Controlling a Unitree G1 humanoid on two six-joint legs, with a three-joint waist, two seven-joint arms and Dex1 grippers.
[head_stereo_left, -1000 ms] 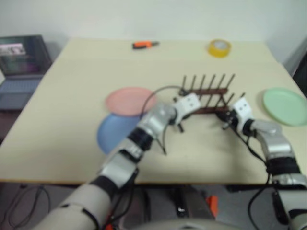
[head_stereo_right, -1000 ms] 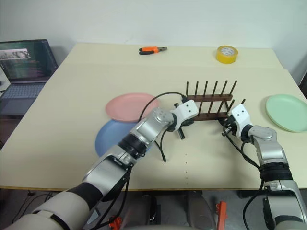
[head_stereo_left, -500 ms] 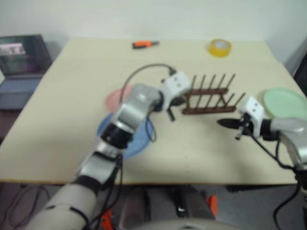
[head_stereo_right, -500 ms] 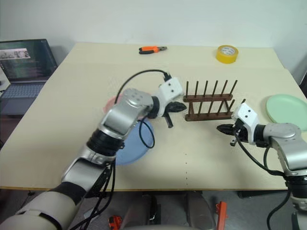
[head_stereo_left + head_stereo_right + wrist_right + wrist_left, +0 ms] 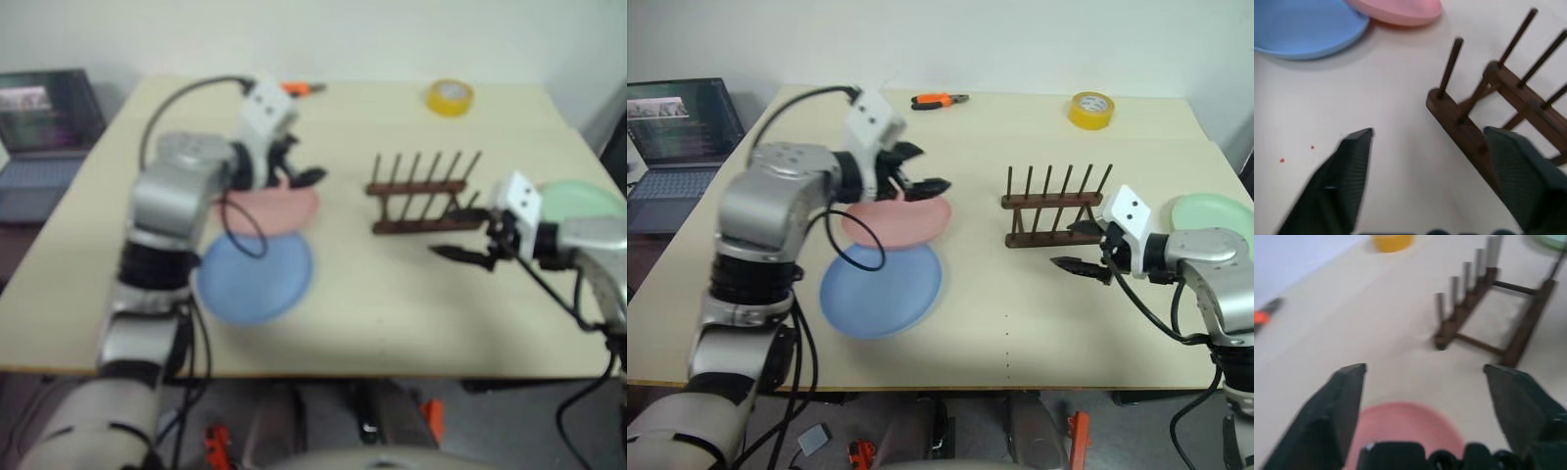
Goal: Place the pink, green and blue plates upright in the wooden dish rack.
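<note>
While all 3 plates lie flat and the wooden dish rack (image 5: 1054,209) stands empty near the middle of the bench (image 5: 1038,333), the task seems to be at its very start, with the first pick being set up; the pink plate (image 5: 906,221) overlaps the far edge of the blue plate (image 5: 880,289) on the robot's left, and the green plate (image 5: 1217,211) lies beyond the rack on its right, partly behind the right arm; the left hand (image 5: 913,168) hangs above the pink plate with its fingers spread wide and nothing in them; the right hand (image 5: 1080,247) is just beside the rack's near right end, also spread wide and empty. Next, I judge, the left hand must drop to the pink plate's rim, pinch it and tip it upright between 2 pegs. Compared with 1 second ago, both hands were narrow and low at the rack's near rail; now the left has swung up and away to its own side, and the right has drawn back and lifted.
</note>
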